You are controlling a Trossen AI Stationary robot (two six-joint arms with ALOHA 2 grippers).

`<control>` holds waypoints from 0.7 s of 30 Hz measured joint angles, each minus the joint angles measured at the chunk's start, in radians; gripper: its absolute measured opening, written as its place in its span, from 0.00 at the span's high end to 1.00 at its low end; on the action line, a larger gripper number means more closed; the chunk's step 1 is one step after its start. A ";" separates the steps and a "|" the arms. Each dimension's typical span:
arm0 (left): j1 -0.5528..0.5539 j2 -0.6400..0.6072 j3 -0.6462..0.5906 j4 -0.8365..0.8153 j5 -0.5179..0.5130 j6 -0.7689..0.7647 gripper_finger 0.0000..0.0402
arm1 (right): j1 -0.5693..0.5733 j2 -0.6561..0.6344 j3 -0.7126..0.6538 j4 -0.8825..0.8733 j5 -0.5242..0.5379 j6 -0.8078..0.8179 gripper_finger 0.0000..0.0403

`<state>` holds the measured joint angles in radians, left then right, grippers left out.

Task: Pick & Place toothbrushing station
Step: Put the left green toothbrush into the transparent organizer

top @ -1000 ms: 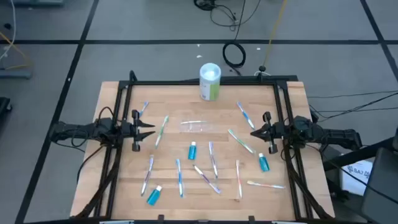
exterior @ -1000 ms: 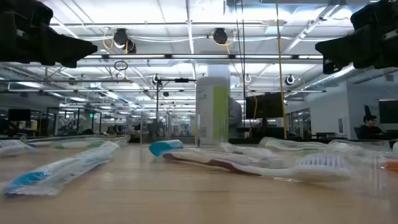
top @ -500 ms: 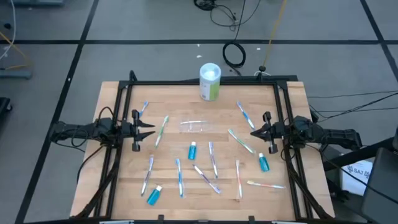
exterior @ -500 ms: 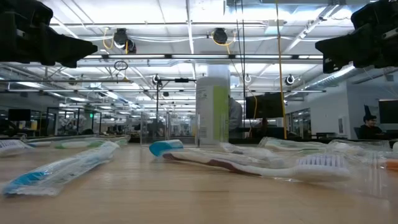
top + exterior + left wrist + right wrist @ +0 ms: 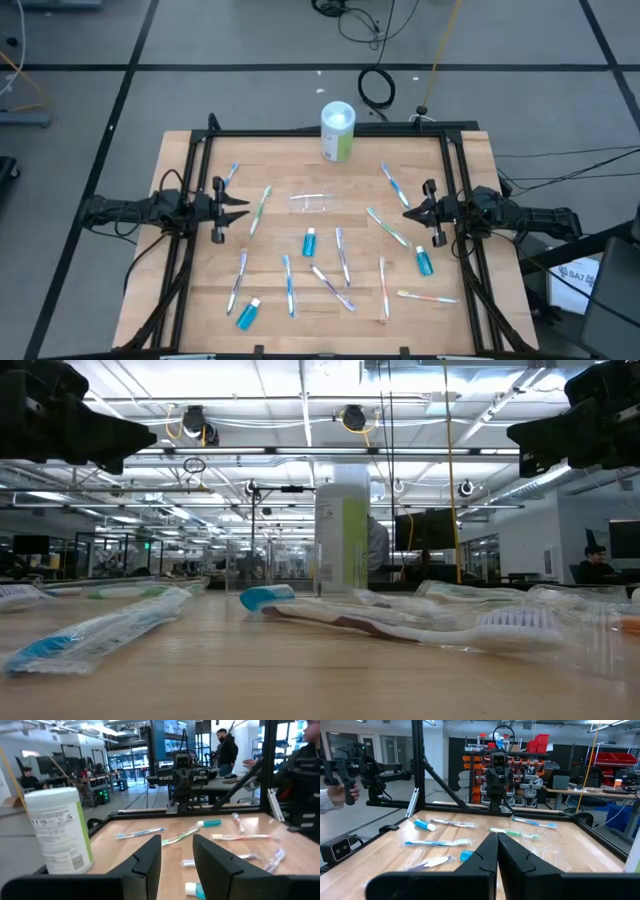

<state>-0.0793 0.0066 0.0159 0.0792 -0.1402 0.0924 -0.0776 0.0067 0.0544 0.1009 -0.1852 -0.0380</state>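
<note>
left gripper [image 5: 243, 208]: you have it hovering over the table's left edge, fingers [image 5: 150, 857] parted with a clear gap, nothing between them.
left-side toothbrushes: a blue-handled toothbrush [image 5: 230, 175] and a green-handled toothbrush [image 5: 260, 208] lie just beside your left gripper.
near-left tube [image 5: 247, 313]: blue with a white cap, flat on the wooden table [image 5: 290, 240] by the front edge.
clear cup [image 5: 312, 203]: upright near the table's middle, apart from both grippers.
canister [image 5: 337, 131]: white and green, upright at the far edge.
middle tube [image 5: 309, 241]: lying among several scattered toothbrushes.
right tube [image 5: 424, 261]: lying just in front of your right arm.
right gripper [image 5: 408, 214]: over the right edge, fingers [image 5: 487, 852] pressed together, holding nothing.
</note>
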 joint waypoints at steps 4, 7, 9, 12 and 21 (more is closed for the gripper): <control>0.000 0.000 0.000 0.000 0.000 -0.079 0.71 | 0.000 0.000 0.000 0.000 0.000 0.028 0.99; 0.000 0.000 0.000 0.000 0.000 -0.100 0.71 | 0.000 0.000 0.000 0.000 0.000 0.025 0.99; 0.000 0.000 0.000 0.000 0.000 -0.094 0.71 | 0.000 0.000 0.000 0.000 0.000 0.025 0.99; 0.000 0.000 0.000 0.001 0.000 -0.094 0.71 | 0.000 0.000 0.000 0.010 0.006 -0.002 0.99; 0.000 0.000 0.000 0.049 -0.044 -0.096 0.71 | 0.001 0.000 0.000 0.207 0.093 -0.185 0.99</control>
<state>-0.0788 0.0067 0.0154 0.1286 -0.1842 -0.0035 -0.0769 0.0071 0.0544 0.3083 -0.0922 -0.2229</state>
